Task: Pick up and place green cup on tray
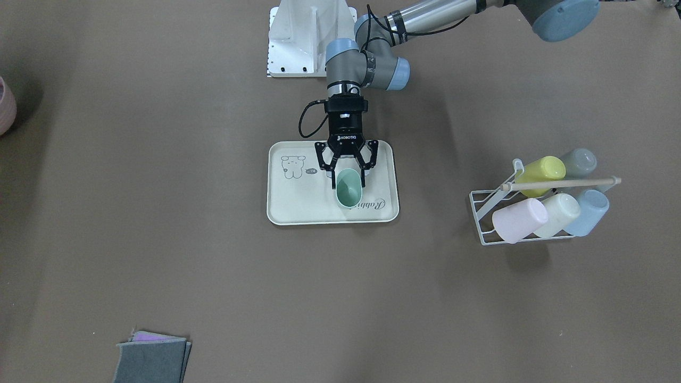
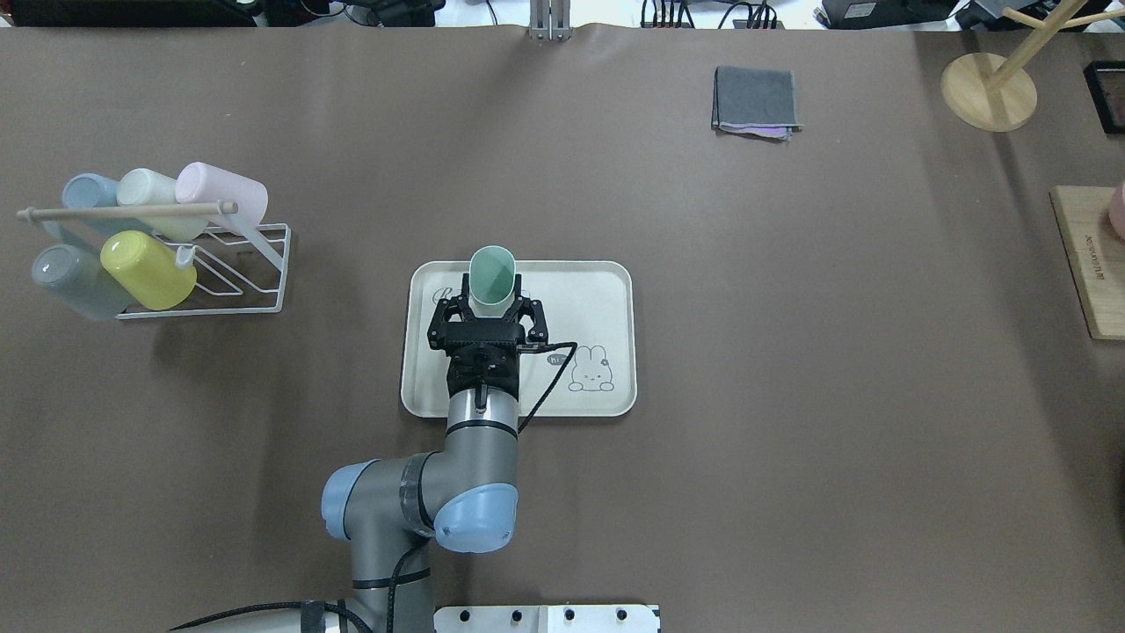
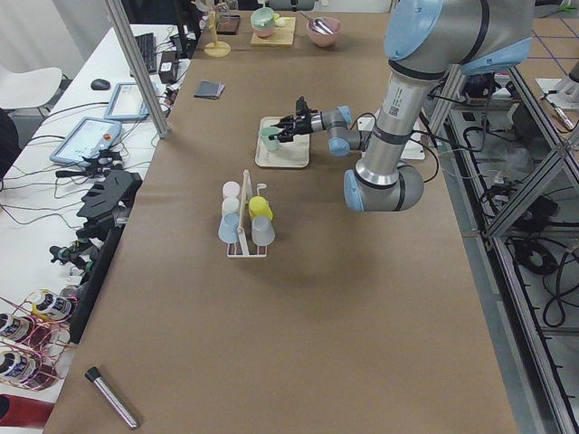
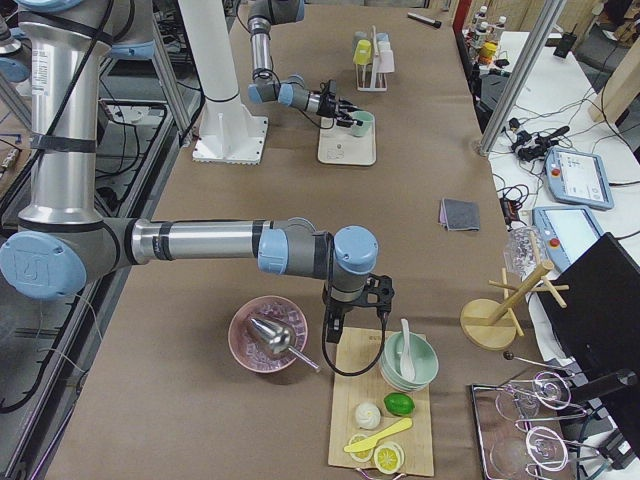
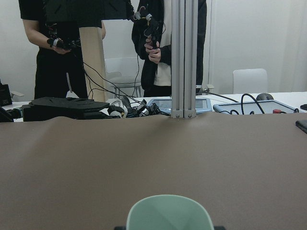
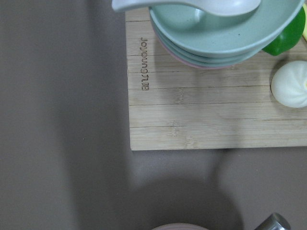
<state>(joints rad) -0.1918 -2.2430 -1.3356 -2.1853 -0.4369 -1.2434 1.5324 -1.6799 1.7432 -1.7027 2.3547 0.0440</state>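
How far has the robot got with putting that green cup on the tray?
Pickup looks done: the left gripper is opening around the green cup, tilted, mouth pointing away from the arm. In hand: the cup is over the tray. Left: finish the release, withdraw.

Shot from behind the base (image 2: 545, 620), forward and down, in overhead; from opposite, steeply down and mirrored, in front-facing, sharing tray (image 2: 580, 299) and cup rack (image 2: 237, 268). Lengthwise from either end, far off, in side views. Level, right behind green cup (image 5: 170, 213) rim, toward people (image 5: 67, 48), on left wrist; straight down, close over wooden board (image 6: 192, 110), on right.
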